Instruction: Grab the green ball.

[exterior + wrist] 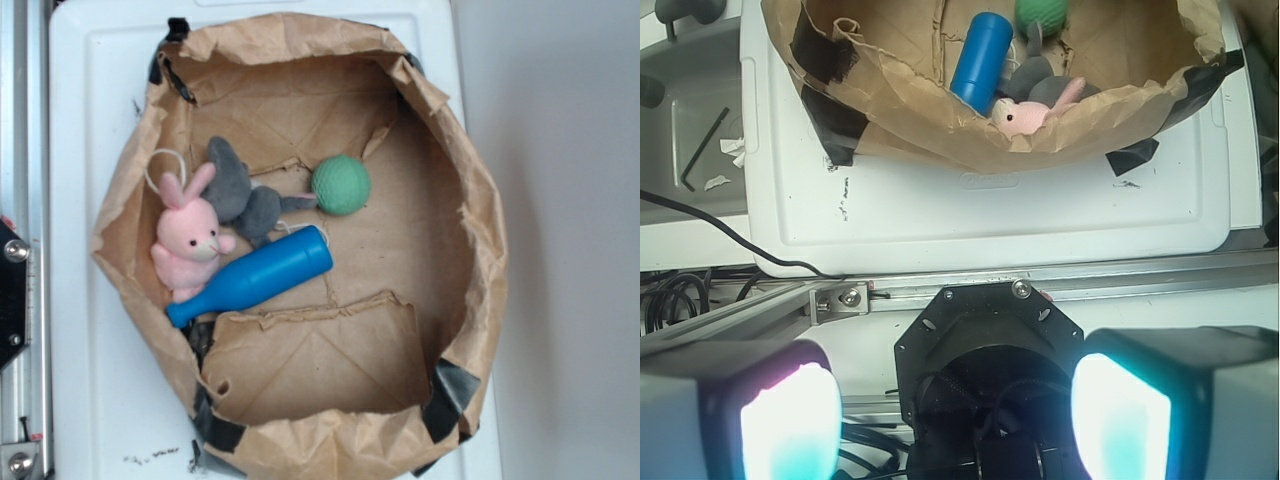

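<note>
Green ball: exterior view, one, whole, on the floor of the paper bag, just right of the grey plush; round, so no long axis.
Other toys, exterior: one pink bunny, one blue pin lying slantwise, neck toward lower left.
Wrist view only: gripper, two pads spread apart, nothing between them, well clear of the bag.
Ball, wrist: cut off at the top edge.

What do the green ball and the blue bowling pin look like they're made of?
The green ball looks like soft foam or rubber: matte, with a finely dimpled surface and no glare. The blue bowling pin looks like smooth hard plastic, with a faint sheen along its body.
</note>
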Robot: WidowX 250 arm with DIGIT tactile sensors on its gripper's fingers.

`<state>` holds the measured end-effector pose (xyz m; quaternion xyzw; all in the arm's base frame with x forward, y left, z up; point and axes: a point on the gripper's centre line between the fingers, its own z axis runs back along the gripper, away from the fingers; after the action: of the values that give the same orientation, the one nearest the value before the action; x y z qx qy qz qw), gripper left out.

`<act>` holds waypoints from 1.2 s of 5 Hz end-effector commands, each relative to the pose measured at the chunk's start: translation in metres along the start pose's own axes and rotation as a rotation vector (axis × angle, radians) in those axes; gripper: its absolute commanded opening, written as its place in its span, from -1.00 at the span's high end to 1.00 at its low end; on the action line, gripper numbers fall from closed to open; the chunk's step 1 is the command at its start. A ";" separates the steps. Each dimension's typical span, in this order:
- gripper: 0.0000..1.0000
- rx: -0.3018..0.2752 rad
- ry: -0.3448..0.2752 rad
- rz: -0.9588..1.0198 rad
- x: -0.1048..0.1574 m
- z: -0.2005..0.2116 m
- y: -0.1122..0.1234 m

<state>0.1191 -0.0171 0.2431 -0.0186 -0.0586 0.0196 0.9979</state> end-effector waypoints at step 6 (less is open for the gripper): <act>-1.00 0.088 -0.114 -0.013 0.141 -0.051 0.070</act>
<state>0.2559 0.0592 0.1893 0.0216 -0.0894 0.0186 0.9956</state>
